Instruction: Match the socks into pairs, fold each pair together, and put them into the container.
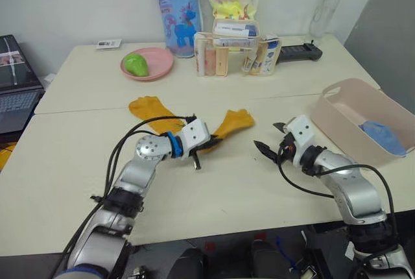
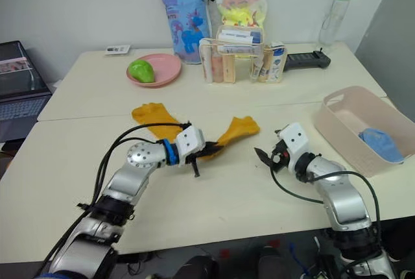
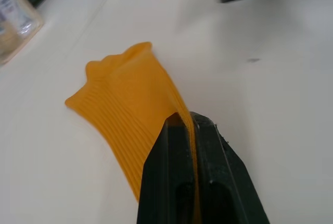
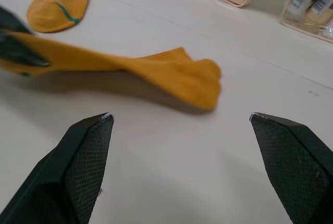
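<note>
Left pincer: clamped on yellow sock, cuff trailing toward right arm | right pincer: jaws apart, facing cuff, nearer | second sock: tabletop, behind left arm.

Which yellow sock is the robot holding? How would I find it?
Start at the pink plate and come toward the robot, to the two yellow socks on the table. It is the sock nearer the container; unlike the flat one, its end is pinched in the left gripper.
</note>
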Available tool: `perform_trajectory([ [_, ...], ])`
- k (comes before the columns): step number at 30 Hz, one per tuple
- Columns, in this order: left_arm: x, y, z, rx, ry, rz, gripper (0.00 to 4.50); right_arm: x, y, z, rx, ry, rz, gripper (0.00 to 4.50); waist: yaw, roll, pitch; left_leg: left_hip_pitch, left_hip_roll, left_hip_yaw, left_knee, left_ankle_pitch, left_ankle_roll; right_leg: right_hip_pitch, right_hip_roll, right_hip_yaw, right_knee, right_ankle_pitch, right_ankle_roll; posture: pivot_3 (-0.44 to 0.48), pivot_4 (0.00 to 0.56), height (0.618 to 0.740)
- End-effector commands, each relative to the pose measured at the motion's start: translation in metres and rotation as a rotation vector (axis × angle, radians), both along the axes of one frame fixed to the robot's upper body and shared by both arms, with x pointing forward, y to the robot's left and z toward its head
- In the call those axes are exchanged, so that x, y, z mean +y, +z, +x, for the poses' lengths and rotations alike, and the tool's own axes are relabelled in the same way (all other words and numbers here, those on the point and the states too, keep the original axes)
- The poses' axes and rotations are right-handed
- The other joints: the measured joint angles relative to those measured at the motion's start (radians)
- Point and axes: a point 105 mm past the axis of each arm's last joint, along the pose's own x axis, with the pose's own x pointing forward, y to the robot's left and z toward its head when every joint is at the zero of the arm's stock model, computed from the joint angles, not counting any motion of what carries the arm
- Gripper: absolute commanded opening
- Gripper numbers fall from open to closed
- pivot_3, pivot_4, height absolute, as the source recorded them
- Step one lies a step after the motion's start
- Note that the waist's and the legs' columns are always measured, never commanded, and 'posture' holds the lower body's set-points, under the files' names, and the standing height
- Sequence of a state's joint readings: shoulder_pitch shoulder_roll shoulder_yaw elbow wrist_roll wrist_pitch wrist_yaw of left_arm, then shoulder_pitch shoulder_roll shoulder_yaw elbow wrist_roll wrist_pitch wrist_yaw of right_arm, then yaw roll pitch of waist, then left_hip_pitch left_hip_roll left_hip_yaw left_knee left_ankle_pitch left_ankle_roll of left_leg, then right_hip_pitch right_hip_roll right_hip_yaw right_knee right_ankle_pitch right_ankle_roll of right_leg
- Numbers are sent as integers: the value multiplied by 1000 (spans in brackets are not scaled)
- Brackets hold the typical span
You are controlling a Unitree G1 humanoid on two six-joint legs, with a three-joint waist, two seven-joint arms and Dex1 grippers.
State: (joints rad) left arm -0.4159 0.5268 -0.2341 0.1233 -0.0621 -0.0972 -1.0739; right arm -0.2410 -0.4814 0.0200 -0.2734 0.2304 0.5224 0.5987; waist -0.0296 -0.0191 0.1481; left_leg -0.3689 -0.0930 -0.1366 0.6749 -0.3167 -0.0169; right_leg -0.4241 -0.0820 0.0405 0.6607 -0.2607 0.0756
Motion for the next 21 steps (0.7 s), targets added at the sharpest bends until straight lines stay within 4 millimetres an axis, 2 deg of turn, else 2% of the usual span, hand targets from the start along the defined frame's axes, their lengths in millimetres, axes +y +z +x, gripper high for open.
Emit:
perform_trajectory([
  [1, 8, 4, -36, -59, -196, 84, 27, -3, 11, -13, 15, 62, 18, 4500, 0, 0, 0, 0, 0, 0, 0, 0, 0, 0, 0, 0, 0, 0, 0, 0, 150, 740],
  [6, 35, -5, -41, -115, -232, 217, 27, -3, 7, -23, 101, 119, 35, 4500, 17, 1, 0, 1, -1, -1, 0, -1, 1, 3, -1, -2, 0, 0, 0, 0, 150, 740],
  [9, 36, -6, -37, -169, -194, 208, 27, 1, -1, -29, 153, 171, 13, 4500, 25, 1, 0, 1, -1, 0, 0, -2, 3, 3, -1, -1, -1, 0, 0, 0, 150, 740],
  [11, 32, -9, -43, -165, -210, 190, 27, 4, -6, -29, 173, 190, 1, 4500, 26, 1, 0, 1, -1, 0, 1, -2, 3, 3, -1, -1, -2, 0, 0, 0, 150, 740],
  [13, 32, -13, -51, -146, -226, 179, 441, 6, -7, -28, 178, 197, 0, 4500, 25, 1, 0, 1, -1, 0, 1, -2, 3, 3, -1, -1, -1, 0, 0, 0, 150, 740],
  [15, 36, -11, -51, -155, -197, 157, 929, 7, -7, -26, 179, 198, 2, 4500, 25, 1, 0, 1, -1, 0, 0, -2, 3, 3, -1, -1, -1, 0, 0, 0, 150, 740],
  [20, 43, 4, -45, -161, -89, 43, 2650, 6, -14, -23, 193, 197, -13, 4500, 29, 1, 0, 1, -1, 0, 1, -2, 3, 3, -1, -1, -1, 0, 0, 0, 150, 740],
  [21, 51, 5, -41, -117, -27, 8, 2969, 7, -14, -22, 195, 199, -13, 4500, 28, 1, 0, 1, -1, 0, 1, -2, 3, 3, -1, -1, -1, 0, 0, 0, 150, 740],
])
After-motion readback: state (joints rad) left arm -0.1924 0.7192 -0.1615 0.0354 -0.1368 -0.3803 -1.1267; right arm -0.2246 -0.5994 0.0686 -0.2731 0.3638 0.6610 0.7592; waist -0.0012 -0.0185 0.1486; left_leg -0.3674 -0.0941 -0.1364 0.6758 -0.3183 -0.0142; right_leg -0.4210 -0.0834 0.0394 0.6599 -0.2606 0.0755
